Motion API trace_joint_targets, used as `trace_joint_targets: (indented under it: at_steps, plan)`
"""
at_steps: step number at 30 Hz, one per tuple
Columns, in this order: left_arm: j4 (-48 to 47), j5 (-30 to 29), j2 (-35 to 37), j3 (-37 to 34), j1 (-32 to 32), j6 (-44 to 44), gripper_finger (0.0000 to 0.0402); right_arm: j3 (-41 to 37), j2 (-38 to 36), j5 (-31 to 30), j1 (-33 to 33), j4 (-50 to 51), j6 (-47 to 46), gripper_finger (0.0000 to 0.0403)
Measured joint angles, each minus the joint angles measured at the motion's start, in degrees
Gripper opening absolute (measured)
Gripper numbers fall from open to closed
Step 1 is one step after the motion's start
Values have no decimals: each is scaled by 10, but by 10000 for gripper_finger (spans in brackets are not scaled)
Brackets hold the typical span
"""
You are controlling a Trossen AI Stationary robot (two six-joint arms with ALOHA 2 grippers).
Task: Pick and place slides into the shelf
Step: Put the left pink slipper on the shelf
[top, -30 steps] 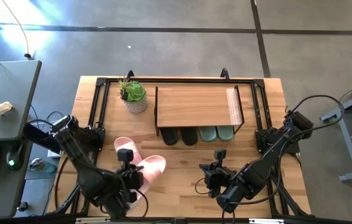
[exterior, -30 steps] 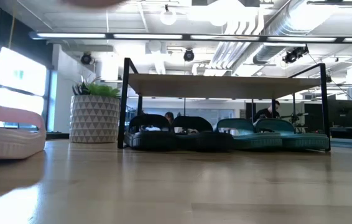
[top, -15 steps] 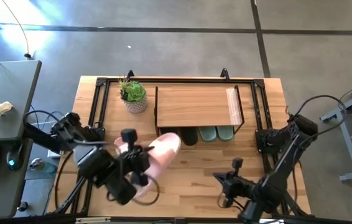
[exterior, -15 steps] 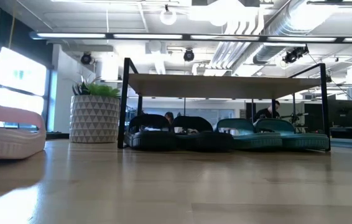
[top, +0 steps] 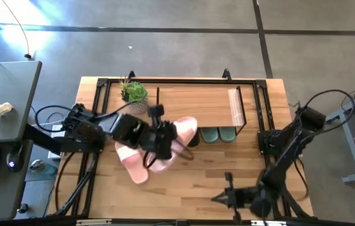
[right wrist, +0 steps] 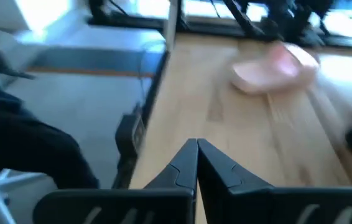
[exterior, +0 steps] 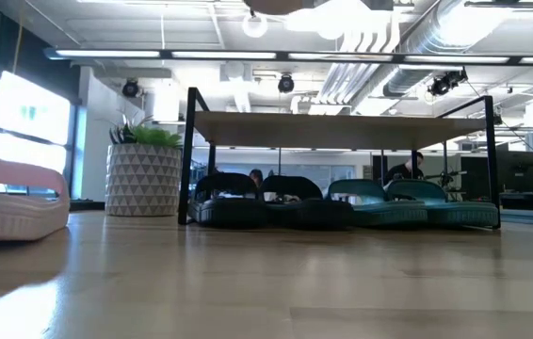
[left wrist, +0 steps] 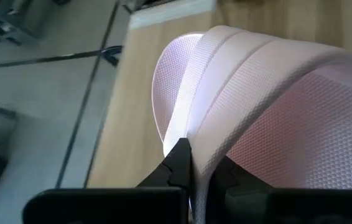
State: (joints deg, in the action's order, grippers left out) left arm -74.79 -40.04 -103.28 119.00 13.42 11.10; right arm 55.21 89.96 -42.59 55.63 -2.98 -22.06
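Observation:
My left gripper (top: 165, 139) reaches across the table and is shut on one pink slide (top: 182, 129), which sits in the air just in front of the shelf's (top: 196, 107) left half. The other pink slide (top: 130, 162) lies flat on the table, also visible in the low view (exterior: 12, 202) and the right wrist view (right wrist: 275, 67). Two black slides (exterior: 257, 202) and two green slides (exterior: 417, 207) stand on the table under the shelf plank (exterior: 342, 129). My right gripper (top: 218, 198) is shut and holds nothing, well above the table by its near edge. My left gripper holds the pink slide by a thin edge (left wrist: 202, 186) pinched between its two fingers (left wrist: 182, 163). Whether that edge belongs to the strap or the sole, I cannot tell. The slide is lifted clear of the table and sticks out ahead of the fingers toward the shelf.
A potted succulent (top: 135, 95) in a white patterned pot stands left of the shelf. A black metal frame (top: 99, 107) runs around the tabletop. Bare wood lies in front of the shelf on the right half (top: 227, 163).
My left gripper has lifted the pink slide off the table and carried it up, right and toward the far edge, to the shelf's front. The other pink slide stayed put. My right arm has drawn back toward the near edge.

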Motion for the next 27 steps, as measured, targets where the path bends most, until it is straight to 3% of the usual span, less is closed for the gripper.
trace_joint_targets:
  at_steps: [3, 7, 11, 15, 27]
  plan:
    - [2, -36, 0, -1, -38, -4, 1, -80, -43, 8, -34, -90, 77, 0]
    - [30, -112, 0, -21, -86, -2, 1, -152, -105, -68, -66, -89, 103, 0]
    - [68, -133, 0, -41, -126, -2, 1, -199, -148, -127, -85, -87, 117, 0]
    - [109, -135, -11, -74, -160, -7, 1, -216, -164, -155, -99, -81, 116, 0]
    - [162, -175, -49, -152, -236, 31, 0, -216, -164, -128, -148, -17, 106, 0]
